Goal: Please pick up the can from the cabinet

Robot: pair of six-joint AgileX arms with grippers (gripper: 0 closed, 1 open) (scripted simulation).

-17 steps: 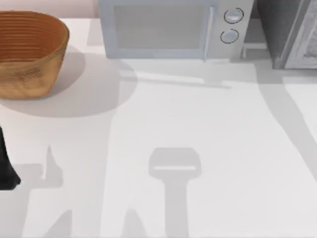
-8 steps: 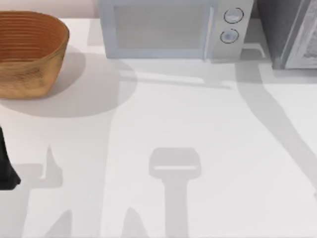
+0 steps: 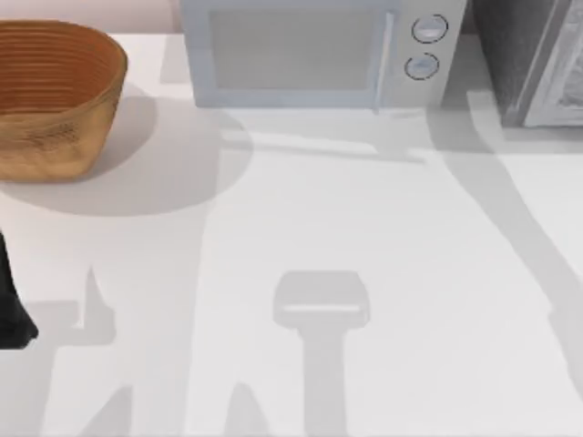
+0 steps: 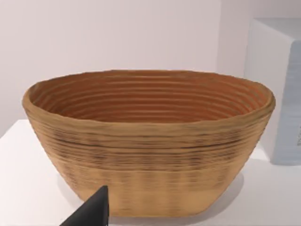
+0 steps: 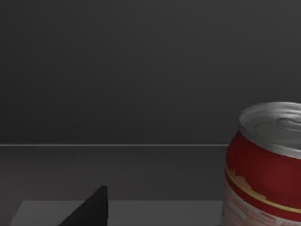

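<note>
The can is red with a silver top and stands upright inside the dark cabinet. My right gripper is open and reaches into the cabinet. One dark fingertip shows low in the right wrist view, apart from the can. In the top view the cabinet stands at the back right corner, its pale door panel beside it. My left gripper is open and empty, facing the basket. The left arm is parked at the table's left edge.
A brown woven basket sits at the back left, large in the left wrist view. A white microwave with two round knobs stands at the back centre, next to the cabinet. The white table carries the arms' shadows.
The right arm's long shadow on the table's right side has swung leftward and toward the front edge. The left arm has stayed still.
</note>
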